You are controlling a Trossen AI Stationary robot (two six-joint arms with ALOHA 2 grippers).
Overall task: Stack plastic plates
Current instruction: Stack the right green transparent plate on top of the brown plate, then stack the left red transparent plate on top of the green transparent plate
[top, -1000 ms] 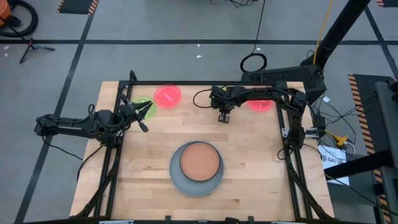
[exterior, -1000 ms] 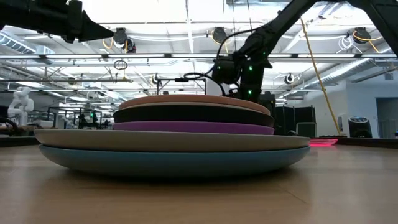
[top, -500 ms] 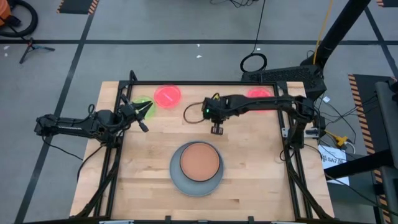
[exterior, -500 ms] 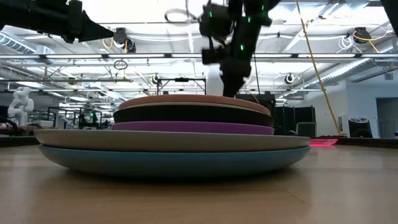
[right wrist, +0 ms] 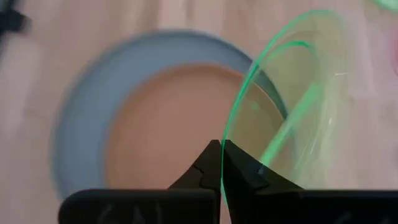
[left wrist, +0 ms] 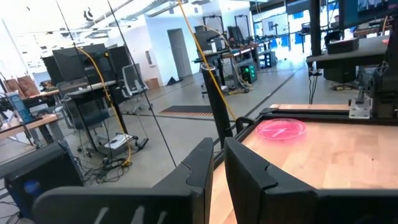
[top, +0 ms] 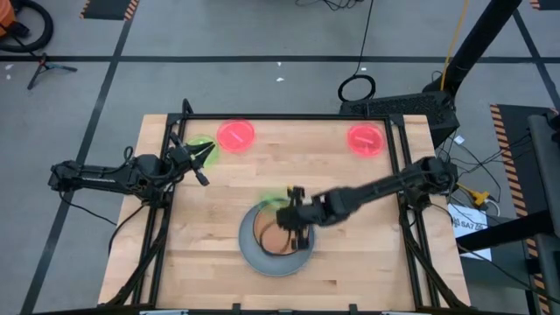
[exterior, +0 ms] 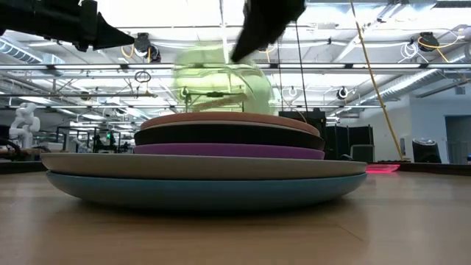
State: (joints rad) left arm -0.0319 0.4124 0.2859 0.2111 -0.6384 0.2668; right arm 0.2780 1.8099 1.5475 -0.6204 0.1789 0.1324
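Observation:
A stack of plastic plates (top: 277,238) stands near the table's middle, a tan-orange plate (right wrist: 180,124) on top, black, purple and grey ones below it, and a blue one (exterior: 206,190) on the wood. My right gripper (top: 294,215) hangs over the stack, shut on a translucent neon green plate (right wrist: 292,106). At the far left, my left gripper (top: 198,163) points level above a second green plate (top: 203,147), its fingers a narrow gap apart with nothing between them. My right gripper pinches the green plate's rim (right wrist: 227,144) between its two fingers. The fingers slant down from the table's right side. The plate (exterior: 221,85) is tilted and lifted clear above the tan-orange top plate.
Two translucent red-pink plates lie flat along the far edge, one at the left (top: 235,135) and one at the right (top: 366,139). A black frame (top: 262,117) borders the far and side edges. Bare wood lies to the left and right of the stack.
My right gripper has swung from the far middle of the table toward the near edge and now hangs over the stack, staying shut. The far right red-pink plate, partly covered by the arm before, now shows whole.

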